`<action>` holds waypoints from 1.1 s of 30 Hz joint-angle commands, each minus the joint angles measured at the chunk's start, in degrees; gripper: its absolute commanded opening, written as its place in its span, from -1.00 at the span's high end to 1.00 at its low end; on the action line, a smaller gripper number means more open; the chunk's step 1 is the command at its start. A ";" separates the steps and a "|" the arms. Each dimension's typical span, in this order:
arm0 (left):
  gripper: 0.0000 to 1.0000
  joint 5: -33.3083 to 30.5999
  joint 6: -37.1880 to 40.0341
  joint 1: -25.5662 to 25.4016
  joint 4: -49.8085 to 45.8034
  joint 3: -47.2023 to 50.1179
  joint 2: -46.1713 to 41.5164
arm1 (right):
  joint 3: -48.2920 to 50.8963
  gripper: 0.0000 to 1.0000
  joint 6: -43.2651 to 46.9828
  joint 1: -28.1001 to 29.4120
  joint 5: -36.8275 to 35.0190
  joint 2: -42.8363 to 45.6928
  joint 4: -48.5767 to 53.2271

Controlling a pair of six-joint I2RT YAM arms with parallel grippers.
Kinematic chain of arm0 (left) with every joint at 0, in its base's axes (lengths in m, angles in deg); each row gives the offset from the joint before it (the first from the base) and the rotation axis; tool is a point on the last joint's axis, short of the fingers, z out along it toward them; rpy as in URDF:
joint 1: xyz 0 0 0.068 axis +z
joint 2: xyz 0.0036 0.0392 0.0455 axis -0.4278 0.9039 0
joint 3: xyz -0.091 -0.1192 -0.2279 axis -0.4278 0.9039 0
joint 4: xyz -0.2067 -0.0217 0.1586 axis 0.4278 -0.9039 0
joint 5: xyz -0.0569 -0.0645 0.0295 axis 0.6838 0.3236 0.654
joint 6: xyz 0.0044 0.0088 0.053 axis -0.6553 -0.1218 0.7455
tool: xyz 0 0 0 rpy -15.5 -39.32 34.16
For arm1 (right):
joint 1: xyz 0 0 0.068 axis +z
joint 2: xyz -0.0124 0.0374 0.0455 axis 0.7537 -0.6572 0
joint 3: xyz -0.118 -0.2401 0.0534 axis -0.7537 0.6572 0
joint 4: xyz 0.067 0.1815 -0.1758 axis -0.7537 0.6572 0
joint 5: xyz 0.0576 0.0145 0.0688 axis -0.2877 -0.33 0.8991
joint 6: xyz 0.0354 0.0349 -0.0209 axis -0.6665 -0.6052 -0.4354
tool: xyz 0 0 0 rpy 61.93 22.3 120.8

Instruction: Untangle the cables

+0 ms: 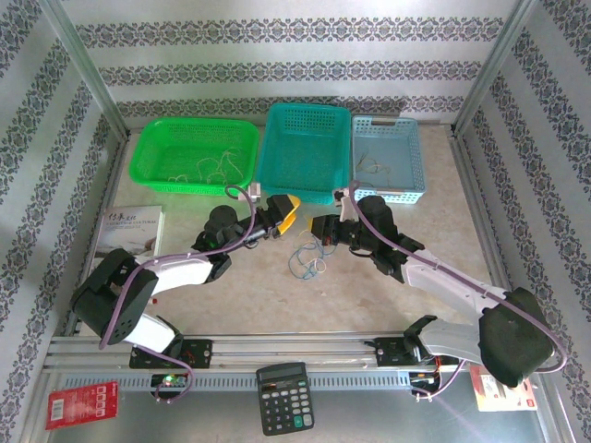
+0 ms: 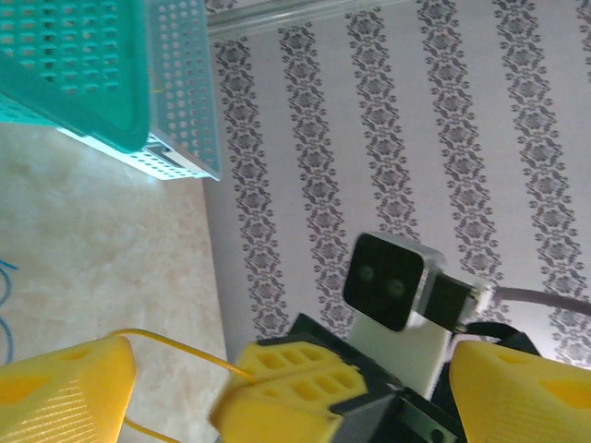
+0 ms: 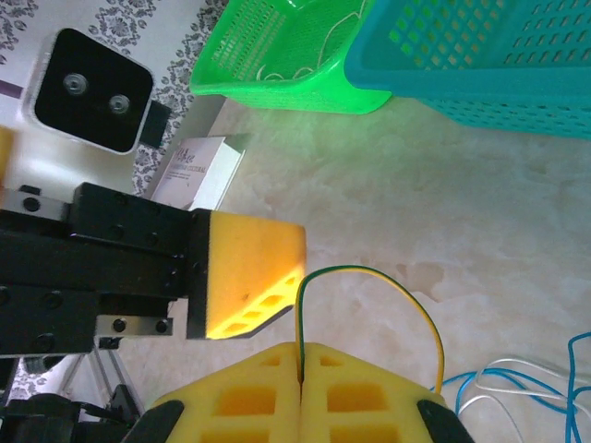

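Here the right hand [image 3: 300, 355], clenched on the yellow wire [image 3: 388, 281], should hold it still while the open left hand [image 1: 288, 216] moves in to take it.

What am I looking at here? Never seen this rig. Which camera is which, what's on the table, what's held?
Two robot arms share a table. The overhead picture looks down from behind them; the other two come from cameras on each wrist. The right hand is shut on a yellow-green wire. The left hand is open beside it. Loose blue and white wires lie on the table. Behind stand green, teal and light blue baskets; a calculator sits at the near edge.
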 commanded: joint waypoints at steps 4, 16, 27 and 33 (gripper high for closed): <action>-0.77 1.04 -1.34 -2.17 2.82 -2.85 -0.71 | -2.10 1.00 1.57 -0.49 -0.19 -1.46 -1.13; -0.76 0.68 -0.29 -3.06 0.65 -4.45 1.16 | -3.40 1.00 2.23 0.97 -1.28 -1.23 -0.39; -0.76 0.07 1.83 -3.07 -3.88 -4.32 -1.10 | -3.20 1.00 1.93 -0.06 -2.84 -0.20 -0.12; -0.76 0.48 0.88 -3.15 -2.34 -4.99 0.30 | -3.95 1.00 2.29 1.01 -1.97 -0.77 -0.79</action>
